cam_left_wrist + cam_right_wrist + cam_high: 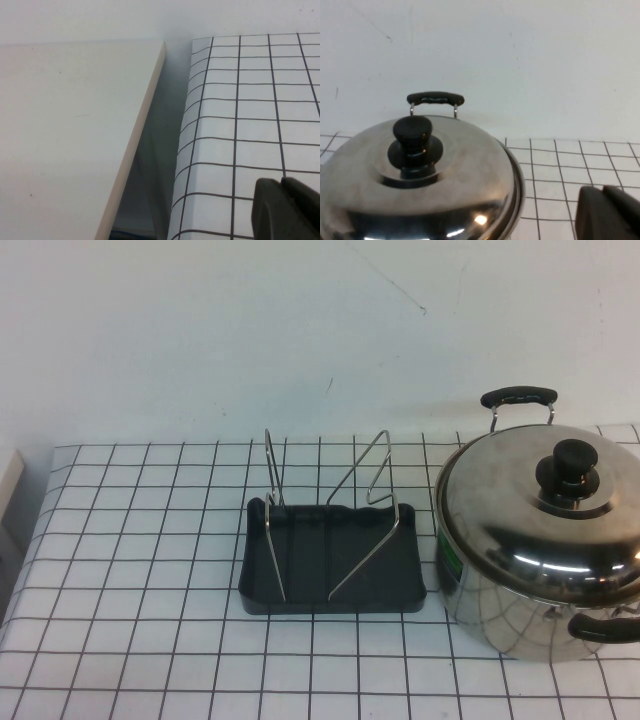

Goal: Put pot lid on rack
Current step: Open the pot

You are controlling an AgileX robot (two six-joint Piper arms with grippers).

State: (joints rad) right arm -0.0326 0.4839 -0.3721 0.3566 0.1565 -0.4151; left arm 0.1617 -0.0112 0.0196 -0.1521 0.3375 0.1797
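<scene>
Currently no step is done: pot lid point(545, 508) sits seated on the pot point(500, 610), at the bench's point(140, 570) right side; knob point(572, 462) at centre, untouched. Rack point(335, 558) stands empty near bench centre, just left of the pot, apart from it.

Near to far, high view:
- Pot w/ lid, near right; front loop handle point(605, 627) toward the robot, rear handle point(518, 397) beyond.
- Rack tray, wire loops point(372, 475) spanning it front to back.
- Wall point(300, 330) behind.

Grippers:
- Right gripper point(607, 212): only a dark corner shows in its wrist view, near the lid, not touching. Open/closed: closed.
- Left gripper point(285, 207): over the bench's left edge beside a pale board point(65, 140), well apart from the rack. State: closed.

Remaining: grasp knob, lift lid, stand it between the loops. Obstructions: none seen between lid & rack; pot wall close to the tray's right edge, so likely tight clearance.
</scene>
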